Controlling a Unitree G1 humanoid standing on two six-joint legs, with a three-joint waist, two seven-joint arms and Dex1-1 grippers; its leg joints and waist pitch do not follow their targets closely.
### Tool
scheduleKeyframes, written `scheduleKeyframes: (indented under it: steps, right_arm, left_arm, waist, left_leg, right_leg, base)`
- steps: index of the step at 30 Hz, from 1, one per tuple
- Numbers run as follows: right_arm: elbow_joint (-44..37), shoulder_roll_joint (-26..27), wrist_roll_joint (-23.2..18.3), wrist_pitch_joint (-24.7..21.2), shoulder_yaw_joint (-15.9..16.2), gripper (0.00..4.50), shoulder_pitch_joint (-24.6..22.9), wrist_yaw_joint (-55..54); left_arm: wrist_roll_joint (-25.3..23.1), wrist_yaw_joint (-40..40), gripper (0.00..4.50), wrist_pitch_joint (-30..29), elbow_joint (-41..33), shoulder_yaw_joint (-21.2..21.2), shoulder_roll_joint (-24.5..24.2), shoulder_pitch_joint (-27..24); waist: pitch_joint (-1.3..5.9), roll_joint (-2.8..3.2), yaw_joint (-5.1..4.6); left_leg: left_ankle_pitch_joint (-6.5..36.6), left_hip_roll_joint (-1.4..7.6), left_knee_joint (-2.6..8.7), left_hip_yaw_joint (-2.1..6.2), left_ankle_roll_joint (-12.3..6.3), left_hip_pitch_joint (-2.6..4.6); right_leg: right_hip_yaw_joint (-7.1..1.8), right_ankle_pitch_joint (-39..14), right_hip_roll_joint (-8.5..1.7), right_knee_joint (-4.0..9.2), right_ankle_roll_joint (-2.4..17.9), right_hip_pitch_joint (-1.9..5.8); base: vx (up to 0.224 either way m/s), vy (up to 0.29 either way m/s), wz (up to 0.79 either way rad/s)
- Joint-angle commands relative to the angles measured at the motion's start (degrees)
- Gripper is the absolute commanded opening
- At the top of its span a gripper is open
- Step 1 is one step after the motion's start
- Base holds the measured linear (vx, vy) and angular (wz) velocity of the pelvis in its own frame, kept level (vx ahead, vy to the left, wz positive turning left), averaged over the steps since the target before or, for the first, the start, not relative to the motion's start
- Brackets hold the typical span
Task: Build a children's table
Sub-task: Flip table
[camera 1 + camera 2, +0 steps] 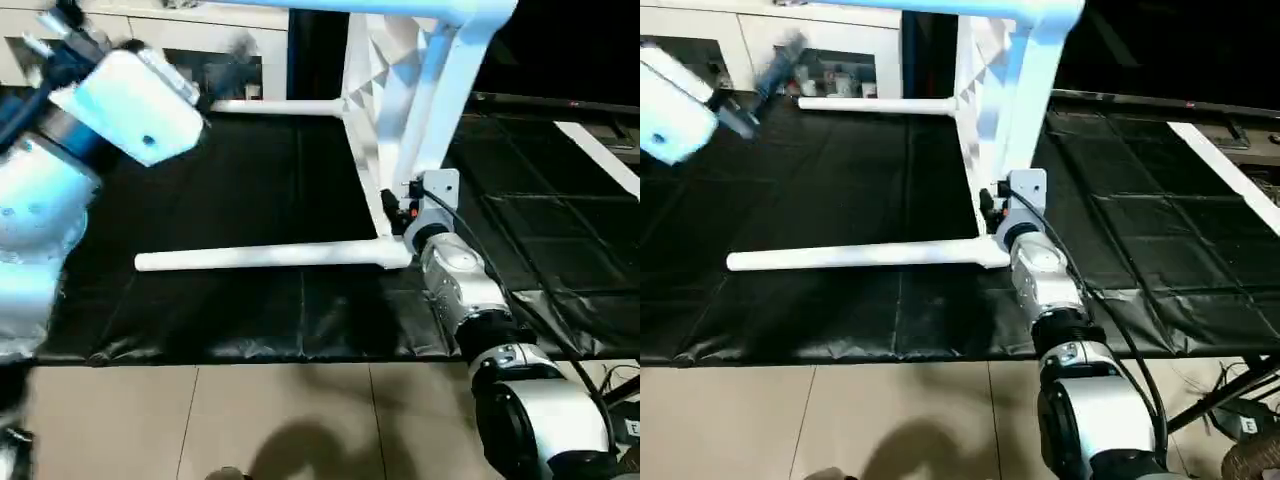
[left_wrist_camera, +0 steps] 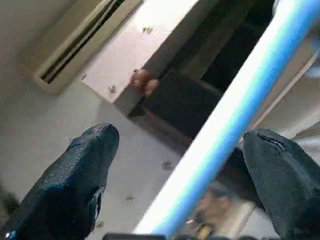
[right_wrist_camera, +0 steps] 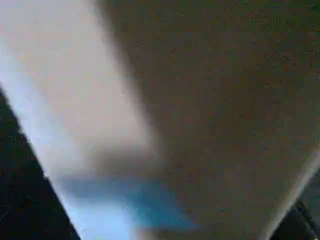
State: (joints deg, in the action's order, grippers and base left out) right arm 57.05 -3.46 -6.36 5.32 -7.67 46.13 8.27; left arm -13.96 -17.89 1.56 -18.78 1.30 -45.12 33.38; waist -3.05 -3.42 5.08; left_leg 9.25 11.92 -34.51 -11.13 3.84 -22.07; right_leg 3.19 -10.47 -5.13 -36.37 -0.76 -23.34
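The children's table (image 1: 385,90) stands on its side on a black mat, ribbed underside facing left. One white leg (image 1: 260,257) lies along the mat pointing left. A second leg (image 1: 280,107) points left farther back, and a third (image 1: 400,8) runs across the top of the view. My right gripper (image 1: 393,208) is pressed against the tabletop's lower near corner, where the near leg joins. In the right wrist view a white surface (image 3: 100,100) sits very close. My left gripper (image 2: 180,135) is raised at the upper left and open. A white tube (image 2: 225,120) crosses between its fingers (image 2: 80,170) without touching them.
A white cabinet (image 1: 215,45) with glass doors stands behind the mat. The mat's front edge (image 1: 250,345) meets beige floor tiles (image 1: 300,420). A white strip (image 1: 600,150) lies on the mat at the right. Cables run along my right forearm (image 1: 1060,300).
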Motion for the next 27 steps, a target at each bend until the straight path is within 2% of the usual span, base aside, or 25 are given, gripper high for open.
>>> scheduleKeyframes:
  steps: [1,3,4,5,7,10,12,13,15,16,20,22,23,27]
  right_arm:
    - [0.7,0.1,-0.2,0.7,-0.2,2.11,1.5,1.1]
    - [1.3,0.0,0.1,1.4,-0.1,2.03,1.9,1.4]
    - [1.4,0.0,0.2,1.6,-0.1,1.99,2.0,1.4]
    - [1.4,0.0,0.2,1.6,-0.1,1.97,2.1,1.4]
    - [1.4,-0.1,0.1,1.8,-0.1,1.95,2.2,1.3]
    - [1.9,-0.1,0.2,2.3,0.0,1.94,2.4,1.2]
    - [2.1,0.0,0.3,2.5,0.0,1.94,2.4,1.1]
    - [2.2,0.0,0.3,2.6,0.0,1.94,2.5,1.1]
    - [2.3,0.0,0.5,2.9,0.0,1.94,2.5,0.9]
    - [2.4,0.0,0.6,3.0,0.0,1.94,2.6,0.9]
    - [2.5,-0.1,1.0,3.2,0.3,1.94,2.7,0.4]
    - [2.5,-0.1,1.1,3.3,0.4,1.94,2.7,0.4]
    - [2.4,-0.4,1.5,3.6,0.7,1.94,2.7,0.3]
    - [1.9,-0.8,2.3,4.1,1.3,1.94,2.8,0.3]
  left_arm:
    - [-2.7,-0.2,4.50,0.7,4.2,-1.3,-1.1,0.8]
    - [-4.6,-0.6,4.50,2.2,9.1,-1.1,-2.2,2.3]
    - [-4.9,-0.6,4.50,2.4,10.0,-1.1,-2.3,2.6]
    - [-4.9,-0.6,4.50,2.5,10.4,-1.1,-2.4,2.8]
    - [-6.0,-0.2,4.50,2.8,13.4,-1.2,-3.2,4.2]
    - [-7.8,0.9,4.50,3.5,18.4,-2.0,-4.0,7.1]
    - [-8.3,1.2,4.50,3.9,20.1,-2.4,-4.1,8.1]
    - [-8.3,1.6,4.50,4.5,21.0,-2.2,-3.5,8.6]
    - [-8.2,2.2,4.50,4.4,21.0,-1.4,-2.9,9.2]
    - [-8.2,2.3,4.22,4.4,21.0,-1.1,-2.8,9.4]
    - [-7.6,2.2,4.09,4.7,20.1,-0.6,-2.4,10.0]
    - [-7.5,2.1,3.95,4.9,20.2,-0.9,-2.4,10.2]
    - [-7.7,2.1,3.73,5.2,20.4,-1.1,-2.2,10.2]
    - [-7.7,2.1,3.55,4.6,20.5,-1.0,-1.9,10.1]
  waist:
    - [3.86,0.92,0.07]
    - [3.98,1.11,0.03]
    - [4.02,1.35,0.09]
    - [4.11,1.27,0.08]
    - [4.16,1.50,0.18]
    - [4.18,1.88,0.24]
    - [4.18,1.73,0.24]
    - [4.16,1.89,0.27]
    - [4.22,1.91,0.32]
    - [4.23,1.94,0.30]
    - [4.18,1.78,0.39]
    - [4.17,1.74,0.39]
    - [4.13,1.73,0.39]
    - [4.12,1.71,0.37]
  left_leg:
    - [16.8,0.74,4.10,0.68,4.65,1.50]
    - [16.6,0.80,4.17,0.83,4.95,1.36]
    - [16.4,0.80,4.13,0.82,5.04,1.43]
    - [16.4,0.85,4.12,0.79,5.14,1.49]
    - [16.2,0.86,4.09,0.80,5.09,1.52]
    - [16.2,0.71,4.06,0.83,4.99,1.49]
    - [16.0,0.78,4.04,0.84,5.01,1.45]
    - [16.1,0.82,4.03,0.86,5.10,1.41]
    - [16.4,0.84,4.01,0.85,5.20,1.50]
    - [16.4,0.84,4.01,0.84,5.22,1.47]
    - [16.5,0.83,3.97,0.81,4.98,1.40]
    - [16.7,0.86,3.96,0.82,4.95,1.40]
    - [16.8,0.88,3.99,0.84,4.95,1.41]
    - [17.0,0.87,3.99,0.84,5.11,1.37]
  right_leg:
    - [-1.94,-14.5,-2.22,3.75,8.1,1.42]
    - [-1.93,-13.5,-2.32,3.67,8.3,1.58]
    - [-1.94,-12.9,-2.35,3.57,8.5,1.52]
    - [-1.92,-11.6,-2.34,3.39,9.4,1.52]
    - [-1.90,-10.1,-2.30,3.24,10.0,1.55]
    - [-1.91,-9.2,-2.26,3.20,10.5,1.61]
    - [-1.94,-8.3,-2.35,3.13,10.9,1.69]
    - [-1.95,-8.2,-2.39,3.07,11.1,1.70]
    - [-1.94,-8.4,-2.40,3.06,11.3,1.66]
    - [-1.95,-8.2,-2.37,3.04,11.3,1.66]
    - [-1.96,-8.2,-2.40,3.05,11.5,1.65]
    - [-1.97,-8.5,-2.41,3.05,11.4,1.65]
    - [-1.98,-8.8,-2.41,3.11,11.3,1.59]
    - [-1.99,-9.3,-2.40,3.09,11.2,1.57]
  base:
    - [0.000,0.000,0.00]
    - [0.000,0.000,0.00]
    - [0.000,0.000,0.00]
    - [0.000,0.000,0.00]
    - [0.000,0.000,0.00]
    - [0.000,0.000,0.00]
    - [0.000,0.000,0.00]
    - [0.000,0.000,0.00]
    - [0.000,0.000,0.00]
    - [0.000,0.000,0.00]
    - [0.000,0.000,0.00]
    - [0.000,0.000,0.00]
    - [0.000,0.000,0.00]
    - [0.000,0.000,0.00]
